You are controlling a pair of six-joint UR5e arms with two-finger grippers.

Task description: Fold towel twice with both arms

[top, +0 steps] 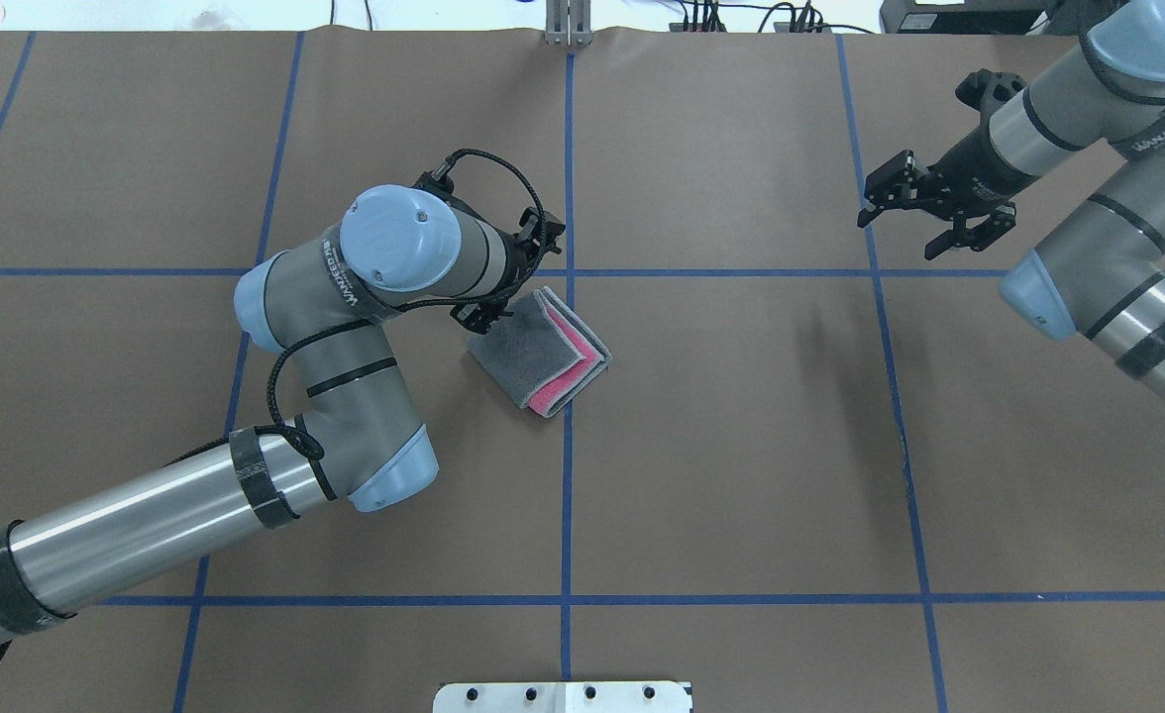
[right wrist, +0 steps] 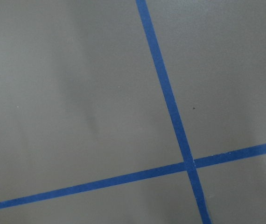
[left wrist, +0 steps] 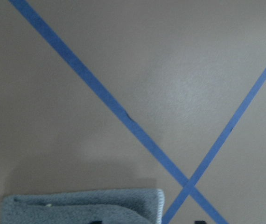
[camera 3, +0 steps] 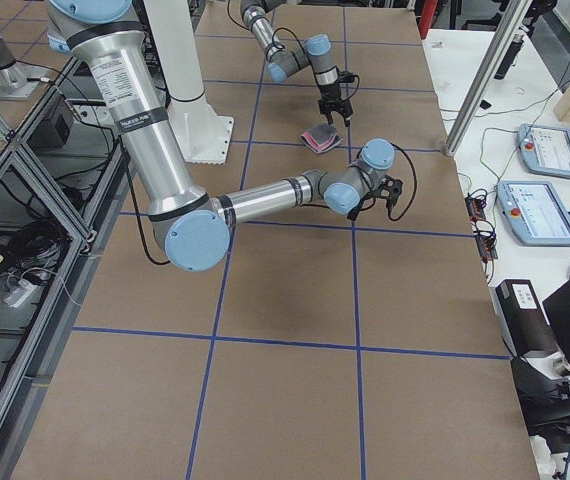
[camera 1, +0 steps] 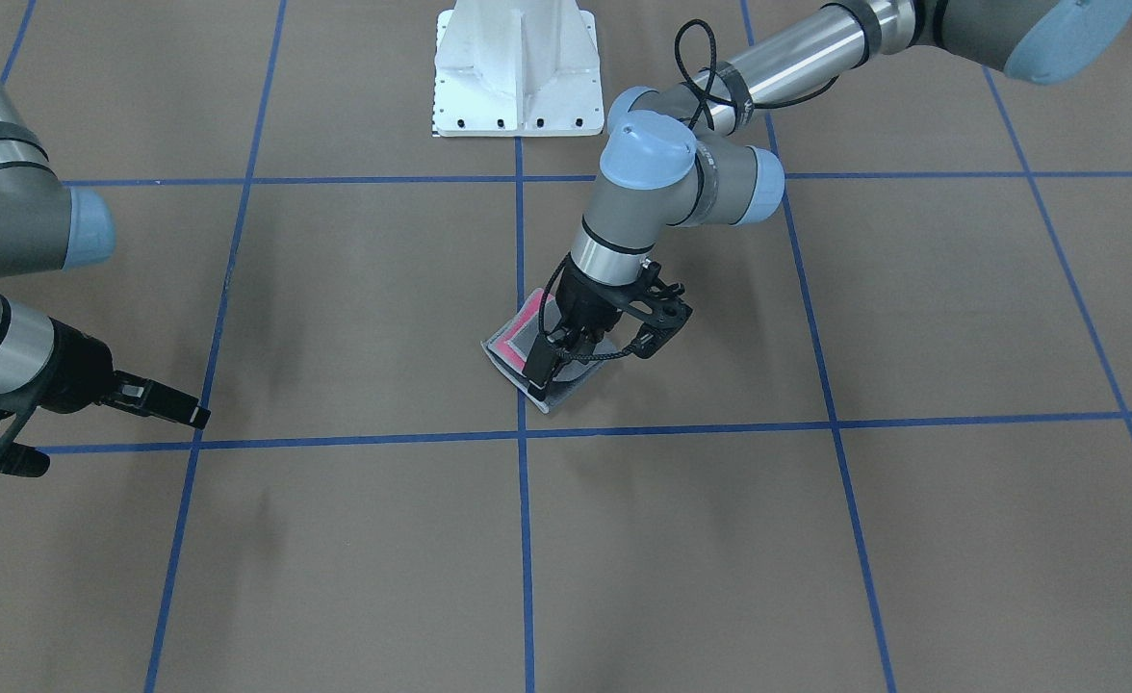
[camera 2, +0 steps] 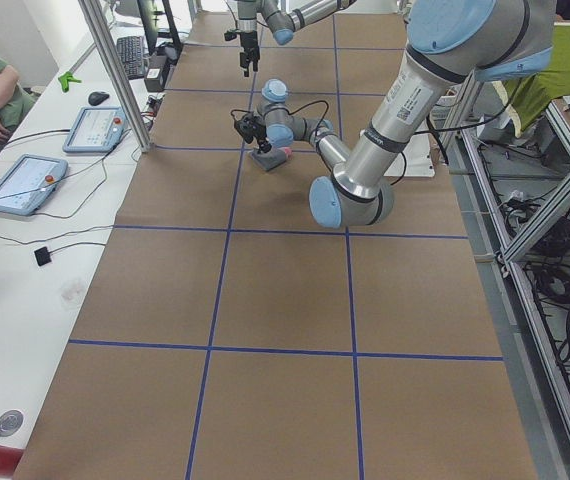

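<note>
Right at folded towel (top: 543, 352) corner, open L end effector (top: 484, 315); R end effector (top: 898, 233) open, well apart

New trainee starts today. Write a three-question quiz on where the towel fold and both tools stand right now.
1. True or false: the right tool is open and clear of the towel.
2. From overhead, the towel's top face is: A pink, B dark grey, C white.
3. Which arm's tool is at the towel?
Key: 1 true; 2 B; 3 the left tool.
</note>
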